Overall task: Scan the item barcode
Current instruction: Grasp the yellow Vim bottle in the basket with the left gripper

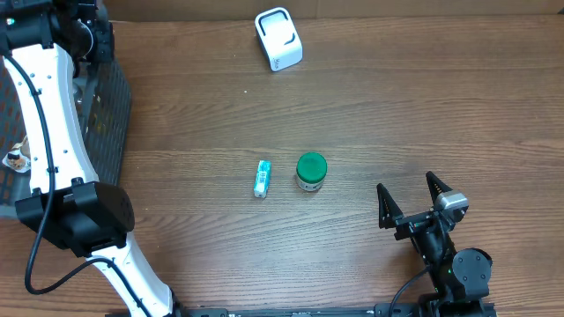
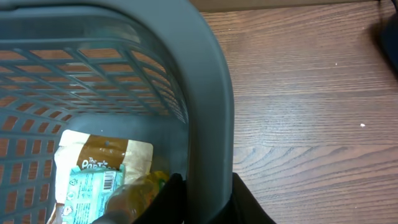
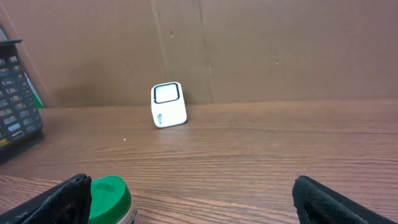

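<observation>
Showing left gripper [image 2: 208, 202] pinched narrow on the basket [image 2: 208, 93] rim, right gripper [image 1: 406, 187] spread wide near the green-lidded jar [image 1: 311, 171] and tube [image 1: 262, 179] at mid-table, scanner [image 1: 278, 39] at far edge.

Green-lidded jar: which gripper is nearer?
Right. The right gripper sits open to the right of the jar; the left gripper is far left, clamped on the basket rim.

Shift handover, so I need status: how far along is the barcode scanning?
Done: a tube and a jar lie out on the table; whether they were scanned doesn't show. In hand: nothing is at the scanner; the left gripper clamps the basket rim, and the right gripper is open and empty. Left: packets in the basket to scan.
</observation>
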You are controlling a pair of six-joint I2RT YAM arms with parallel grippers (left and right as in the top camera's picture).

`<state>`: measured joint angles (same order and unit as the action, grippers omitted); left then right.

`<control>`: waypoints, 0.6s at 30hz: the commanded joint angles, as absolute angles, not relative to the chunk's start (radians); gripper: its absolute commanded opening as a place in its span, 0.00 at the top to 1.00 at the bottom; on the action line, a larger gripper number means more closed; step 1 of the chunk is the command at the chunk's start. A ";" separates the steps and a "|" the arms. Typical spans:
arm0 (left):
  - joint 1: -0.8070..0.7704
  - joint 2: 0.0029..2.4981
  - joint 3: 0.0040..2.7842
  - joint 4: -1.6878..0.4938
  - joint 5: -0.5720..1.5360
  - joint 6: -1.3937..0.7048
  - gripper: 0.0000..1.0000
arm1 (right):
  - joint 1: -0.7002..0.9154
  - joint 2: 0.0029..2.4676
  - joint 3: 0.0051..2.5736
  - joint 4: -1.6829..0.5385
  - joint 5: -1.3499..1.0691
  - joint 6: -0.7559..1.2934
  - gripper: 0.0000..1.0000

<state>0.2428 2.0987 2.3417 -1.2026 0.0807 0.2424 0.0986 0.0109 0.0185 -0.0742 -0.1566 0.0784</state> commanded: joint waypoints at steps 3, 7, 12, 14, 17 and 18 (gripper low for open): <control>0.234 2.111 2.370 -1.196 0.150 0.216 0.67 | 0.094 0.003 0.008 -0.069 -0.151 0.078 0.00; 0.237 2.087 2.425 -1.206 0.152 0.169 0.46 | 0.094 0.003 0.008 -0.069 -0.151 0.078 0.00; 0.237 2.037 2.502 -1.228 0.147 0.168 0.00 | 0.094 0.003 0.008 -0.070 -0.151 0.078 0.00; 0.237 2.016 2.529 -1.234 0.141 0.168 0.00 | 0.094 0.003 0.008 -0.070 -0.151 0.078 0.00; 0.237 1.980 2.537 -1.227 0.079 0.169 0.07 | 0.094 0.003 0.008 -0.070 -0.151 0.078 0.00; 0.238 1.972 2.537 -1.225 0.045 0.169 0.10 | 0.094 0.003 0.008 -0.070 -0.151 0.078 0.00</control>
